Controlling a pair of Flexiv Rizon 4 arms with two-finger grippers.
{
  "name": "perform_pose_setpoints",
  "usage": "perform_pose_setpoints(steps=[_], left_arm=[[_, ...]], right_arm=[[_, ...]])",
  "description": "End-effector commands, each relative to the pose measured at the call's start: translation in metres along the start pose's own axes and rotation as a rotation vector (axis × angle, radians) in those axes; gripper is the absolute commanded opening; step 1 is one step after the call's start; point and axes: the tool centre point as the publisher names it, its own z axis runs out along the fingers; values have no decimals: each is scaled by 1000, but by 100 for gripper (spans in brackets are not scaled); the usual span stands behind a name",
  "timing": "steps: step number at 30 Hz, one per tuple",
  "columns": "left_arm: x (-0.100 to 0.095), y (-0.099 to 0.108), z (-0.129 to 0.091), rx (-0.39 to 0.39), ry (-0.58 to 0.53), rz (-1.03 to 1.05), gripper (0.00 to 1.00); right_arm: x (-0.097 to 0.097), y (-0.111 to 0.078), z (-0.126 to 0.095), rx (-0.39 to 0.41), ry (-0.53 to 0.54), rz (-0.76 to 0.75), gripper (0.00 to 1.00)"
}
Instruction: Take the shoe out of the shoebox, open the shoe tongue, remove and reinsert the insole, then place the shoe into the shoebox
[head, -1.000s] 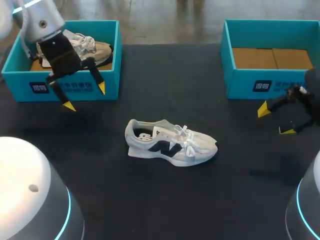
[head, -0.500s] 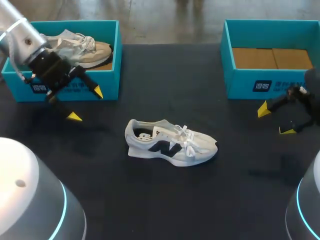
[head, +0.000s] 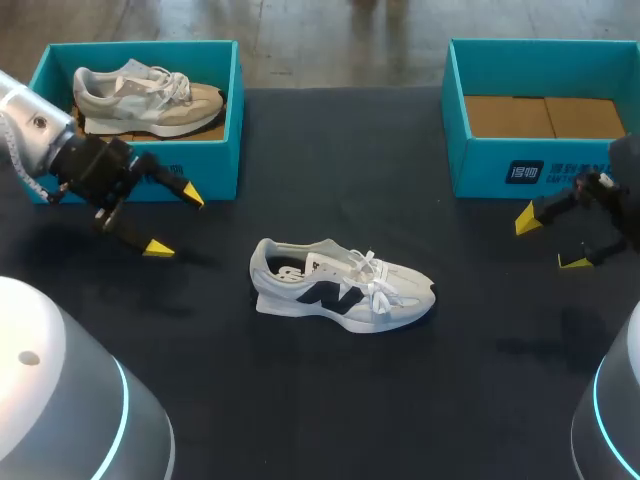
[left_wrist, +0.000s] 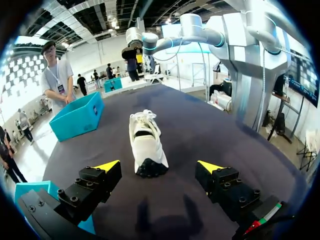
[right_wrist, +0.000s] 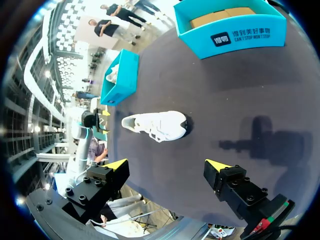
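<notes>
Left shoebox (head: 215, 150) at the table's far left corner holds a second shoe (head: 140, 98); just in front of it the left gripper (head: 174, 221) hangs with fingers wide apart, clasping nothing. The shoe (head: 340, 285), white with dark side markings, stands on its sole mid-table, toe to the right, apart from both arms. Right shoebox (head: 545, 160) stands far right, and the right gripper (head: 550, 240) before it is likewise spread apart

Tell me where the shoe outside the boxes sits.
Head view: the shoe sits in the middle, between the left box and the right box, nearer me.
</notes>
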Motion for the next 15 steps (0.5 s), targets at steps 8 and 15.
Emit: perform_pose_setpoints(steps=[8, 15], left_arm=[[3, -4, 0, -12, -10, 0, 100], [12, 11, 33, 113, -130, -157, 100]], right_arm=[[0, 0, 1, -1, -3, 1, 100], [0, 0, 1, -1, -3, 1, 100]])
